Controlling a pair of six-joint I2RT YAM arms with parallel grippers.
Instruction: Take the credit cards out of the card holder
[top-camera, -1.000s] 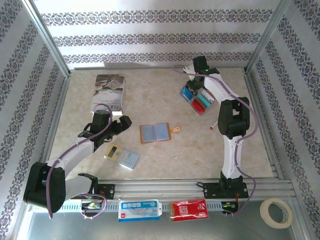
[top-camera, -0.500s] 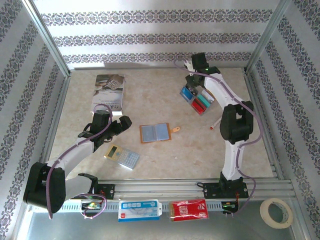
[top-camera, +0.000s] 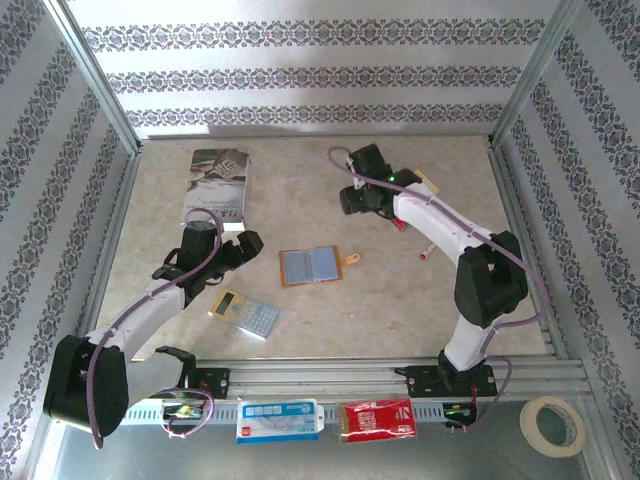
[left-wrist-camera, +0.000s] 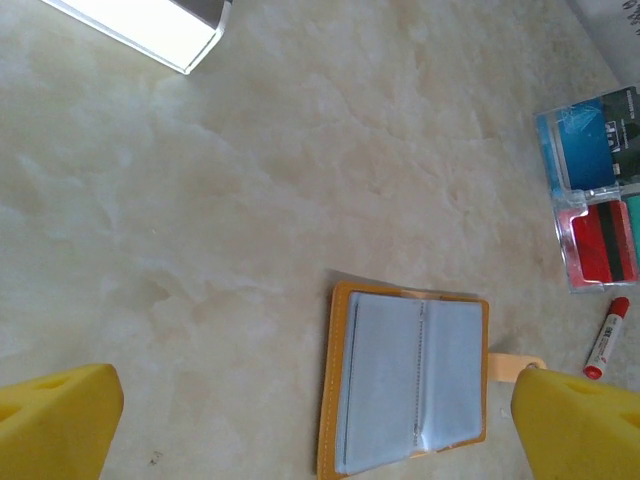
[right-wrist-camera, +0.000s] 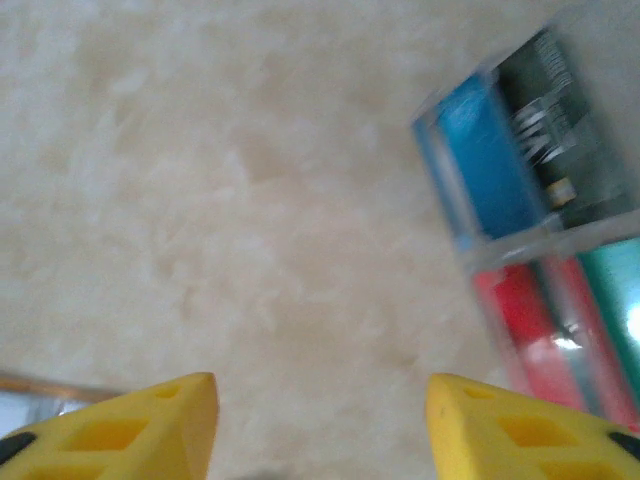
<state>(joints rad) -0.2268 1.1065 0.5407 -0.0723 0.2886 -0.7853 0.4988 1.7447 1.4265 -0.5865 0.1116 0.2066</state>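
White lettering on the thin blue, red and teal plastic credit cards (left-wrist-camera: 598, 200) is too blurred to read. They lie in a clear divided box on the beige marbled desk (left-wrist-camera: 250, 200), well apart from the open orange-tan leather card holder (left-wrist-camera: 410, 385) at mid-desk. The left arm reaches forward, and the left end effector (left-wrist-camera: 318, 425) hangs near the holder, its fingers spread wide and empty. The right arm bends leftward, and the right end effector (right-wrist-camera: 320, 430) hovers beside the cards, its fingers parted and empty.

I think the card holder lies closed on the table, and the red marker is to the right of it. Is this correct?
Not quite. The card holder lies open, not closed: the left wrist view shows its two blue-grey inner panels facing up. It is on the table, and the red marker does lie to its right.
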